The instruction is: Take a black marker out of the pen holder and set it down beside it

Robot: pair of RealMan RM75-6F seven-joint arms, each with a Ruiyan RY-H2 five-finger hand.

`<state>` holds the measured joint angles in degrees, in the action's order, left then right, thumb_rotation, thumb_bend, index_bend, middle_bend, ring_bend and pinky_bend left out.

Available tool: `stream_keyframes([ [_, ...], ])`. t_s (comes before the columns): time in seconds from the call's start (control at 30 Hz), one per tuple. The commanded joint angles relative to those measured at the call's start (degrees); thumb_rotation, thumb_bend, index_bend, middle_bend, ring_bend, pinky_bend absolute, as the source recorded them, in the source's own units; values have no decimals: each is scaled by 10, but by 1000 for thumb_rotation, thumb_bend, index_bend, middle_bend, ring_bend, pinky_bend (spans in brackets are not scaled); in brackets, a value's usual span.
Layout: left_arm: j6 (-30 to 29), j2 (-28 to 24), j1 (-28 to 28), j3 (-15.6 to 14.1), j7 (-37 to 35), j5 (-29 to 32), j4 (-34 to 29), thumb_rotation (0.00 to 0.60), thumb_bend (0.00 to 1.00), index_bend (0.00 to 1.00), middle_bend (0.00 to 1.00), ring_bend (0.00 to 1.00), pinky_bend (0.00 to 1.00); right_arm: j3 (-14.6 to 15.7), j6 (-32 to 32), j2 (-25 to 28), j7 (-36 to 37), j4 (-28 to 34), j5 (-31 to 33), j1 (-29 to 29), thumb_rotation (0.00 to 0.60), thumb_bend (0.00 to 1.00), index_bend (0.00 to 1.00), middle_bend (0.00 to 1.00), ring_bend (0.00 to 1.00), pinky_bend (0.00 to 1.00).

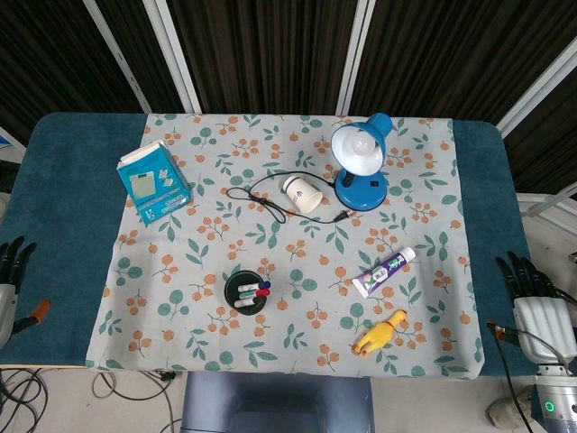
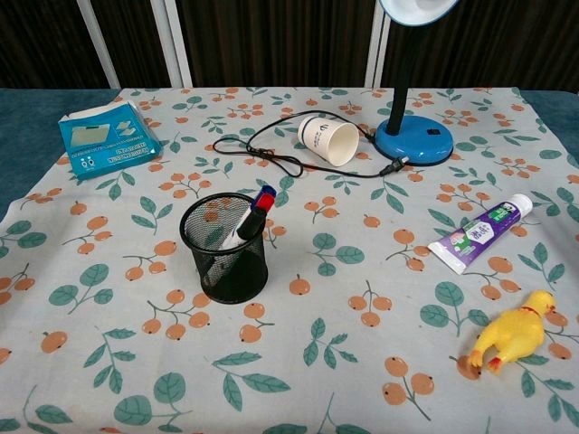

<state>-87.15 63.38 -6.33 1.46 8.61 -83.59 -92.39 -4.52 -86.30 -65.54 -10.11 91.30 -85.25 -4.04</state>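
Mesh pen holder (image 2: 224,249), markers (image 2: 254,214) inside, caps partly hidden, black one unclear. Left hand (image 1: 9,280) at 9 o'clock, cut off; right hand (image 1: 534,302) at 3; both empty, fingers spread.

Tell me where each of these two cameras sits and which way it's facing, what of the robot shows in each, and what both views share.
Head view: high above the near table edge, looking almost straight down on the floral cloth; the left hand and right hand hover at the table's sides, holding nothing.
Chest view: lower, at the near edge, looking forward and slightly down across the table; no part of the robot shows.
Shared: pen holder, paper cup, blue lamp, toothpaste tube, yellow chicken toy, blue box.
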Motion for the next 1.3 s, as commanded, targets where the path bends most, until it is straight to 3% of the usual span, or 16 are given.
stream_keyframes([
  [0.03, -1, 1, 1, 1, -1, -2, 2, 600, 212, 50, 0, 0, 0, 0, 0, 0, 0, 0, 0, 0, 600, 145, 21, 0, 65, 178],
  [0.43, -1, 2, 5, 4, -2, -6, 3, 600, 212, 52, 0, 0, 0, 0, 1, 0, -3, 0, 0, 0, 600, 146, 20, 0, 65, 178],
  [0.83, -3, 7, 4, 8, -15, -21, 11, 600, 212, 122, 0, 0, 0, 0, 1, 0, -3, 0, 1, 0, 600, 145, 21, 0, 66, 178],
  [1.17, 33, -12, -24, -16, -139, -89, 28, 600, 211, 167, 0, 0, 0, -1, -1, 0, -4, 2, 4, 1, 600, 146, 21, 0, 66, 178],
  [1.3, 72, -23, -52, -14, -148, -95, 6, 600, 212, 172, 0, 0, 0, -1, 0, 0, -5, 2, 4, 1, 600, 145, 21, 0, 65, 178],
])
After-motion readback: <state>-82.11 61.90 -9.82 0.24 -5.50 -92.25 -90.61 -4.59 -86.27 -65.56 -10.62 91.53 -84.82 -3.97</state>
